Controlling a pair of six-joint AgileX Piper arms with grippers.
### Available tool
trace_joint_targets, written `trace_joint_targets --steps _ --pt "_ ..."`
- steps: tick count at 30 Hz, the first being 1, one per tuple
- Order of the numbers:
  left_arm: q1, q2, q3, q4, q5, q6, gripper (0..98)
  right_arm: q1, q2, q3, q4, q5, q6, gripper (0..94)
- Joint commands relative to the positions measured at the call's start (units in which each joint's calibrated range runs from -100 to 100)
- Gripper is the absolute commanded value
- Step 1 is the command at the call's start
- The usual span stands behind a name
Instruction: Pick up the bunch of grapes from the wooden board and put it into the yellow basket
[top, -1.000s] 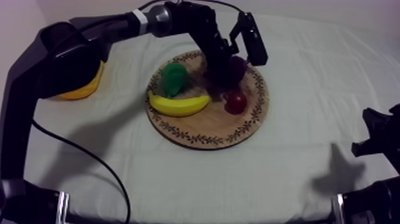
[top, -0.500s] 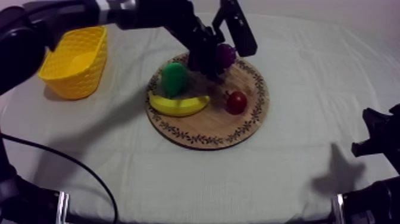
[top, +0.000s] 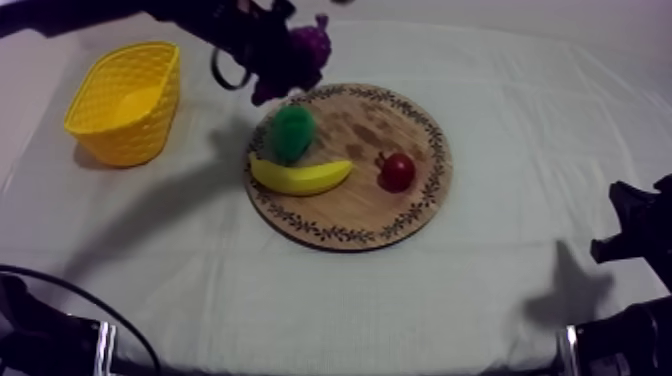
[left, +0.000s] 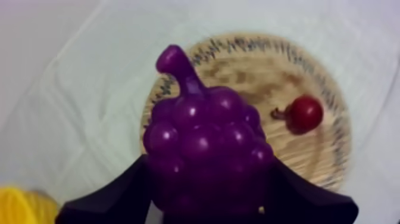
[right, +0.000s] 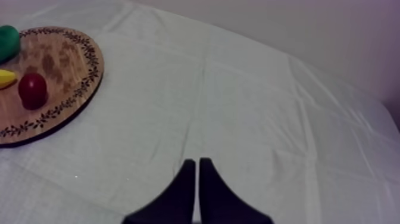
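Left hand (left: 208, 199) aloft, full; right hand (right: 197, 165) low, fingers together

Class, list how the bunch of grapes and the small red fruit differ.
The bunch of grapes is purple and knobbly; the small red fruit is red and smooth. The grapes are larger than the red fruit. The left gripper holds the grapes off the wooden board; the red fruit lies on it. Both have a stem.

Purple, glossy bunch of grapes (top: 306, 48): clamped in left gripper (left: 205, 198), stem pointing away from the gripper, held in the air over the far-left rim of wooden board (top: 372, 128). Board round, patterned rim, flat at worktop centre. Yellow basket (top: 135, 130): upright, far left, apart from board.
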Motion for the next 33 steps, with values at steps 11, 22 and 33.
trace_joint_targets --steps 11,22,33 --pt "-6.8 -27.3 9.1 -3.36 8.1 21.0 52.4 0.0 0.0 0.0 0.0 0.0 0.0 0.2" --pt "-19.8 -26.2 9.7 0.16 2.9 14.1 51.7 0.0 0.0 0.0 0.0 0.0 0.0 0.2" --pt "-27.9 -13.2 4.8 5.53 -2.7 2.6 52.0 0.0 0.0 0.0 0.0 0.0 0.0 0.2"
